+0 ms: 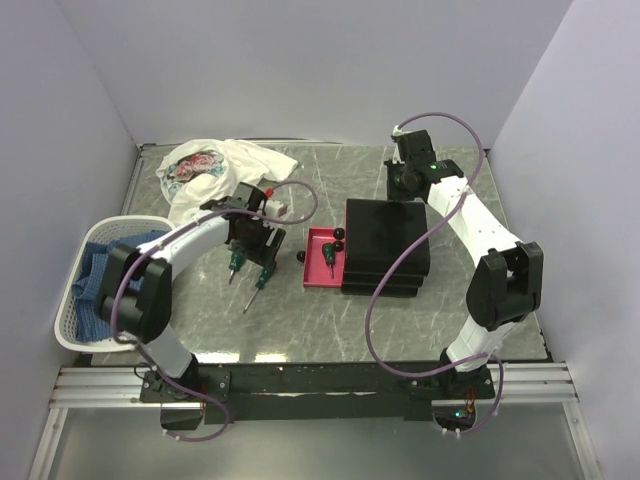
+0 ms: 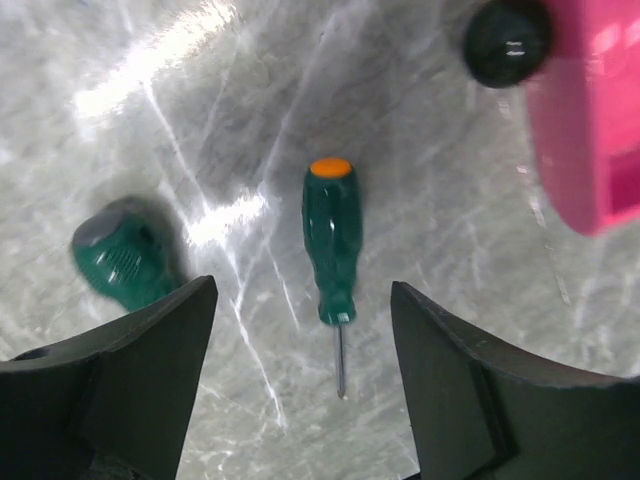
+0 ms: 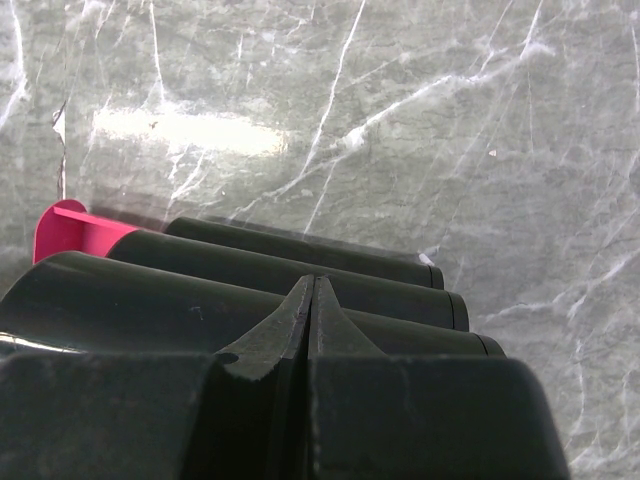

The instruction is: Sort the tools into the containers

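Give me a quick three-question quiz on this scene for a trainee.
1. True or false: the right fingers are open.
2. Green screwdrivers lying on the table outside the drawer: A) one B) two C) three
3. Fill in: the left fingers hover open over a green ___.
Key: 1 false; 2 B; 3 screwdriver.
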